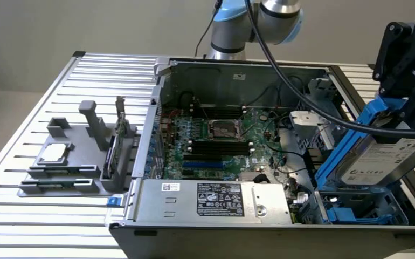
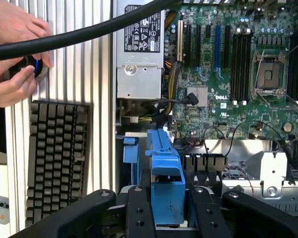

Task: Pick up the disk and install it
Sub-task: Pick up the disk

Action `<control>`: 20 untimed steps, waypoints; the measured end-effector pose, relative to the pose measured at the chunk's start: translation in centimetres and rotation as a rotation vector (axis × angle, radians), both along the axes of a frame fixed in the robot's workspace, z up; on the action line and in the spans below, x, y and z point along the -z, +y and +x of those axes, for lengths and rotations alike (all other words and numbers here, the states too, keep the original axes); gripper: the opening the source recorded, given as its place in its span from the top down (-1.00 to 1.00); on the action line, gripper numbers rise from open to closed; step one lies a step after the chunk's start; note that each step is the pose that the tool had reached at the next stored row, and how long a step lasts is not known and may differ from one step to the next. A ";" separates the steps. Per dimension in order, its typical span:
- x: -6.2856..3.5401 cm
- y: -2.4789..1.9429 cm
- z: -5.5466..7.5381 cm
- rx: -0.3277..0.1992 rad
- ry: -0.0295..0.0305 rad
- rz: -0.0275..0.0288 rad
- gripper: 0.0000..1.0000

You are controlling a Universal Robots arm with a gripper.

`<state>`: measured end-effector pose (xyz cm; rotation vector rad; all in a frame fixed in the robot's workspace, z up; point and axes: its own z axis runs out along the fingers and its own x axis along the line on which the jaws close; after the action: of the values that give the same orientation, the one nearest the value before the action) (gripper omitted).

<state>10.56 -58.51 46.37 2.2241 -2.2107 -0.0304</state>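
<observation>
Disk (image 1: 381, 159) in jaws (hands (image 2: 15, 27) by keyboard (image 2: 57, 158))

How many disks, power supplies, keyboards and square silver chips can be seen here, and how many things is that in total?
disk: 1
power supply: 1
keyboard: 1
square silver chip: 1
Total: 4

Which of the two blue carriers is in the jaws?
The raised carrier framing the labelled disk; the other carrier lies low inside the computer case.
</observation>
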 end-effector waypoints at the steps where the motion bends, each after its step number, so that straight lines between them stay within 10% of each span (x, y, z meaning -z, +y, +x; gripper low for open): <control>1: 0.07 -0.12 0.2 0.000 0.0046 0.0018 0.36; 10: 0.59 -1.14 1.7 0.000 0.0284 0.0246 0.36; 20: 0.77 -1.25 1.8 0.000 0.0288 0.0262 0.36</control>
<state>12.32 -59.75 45.60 2.2223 -2.2084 -0.0913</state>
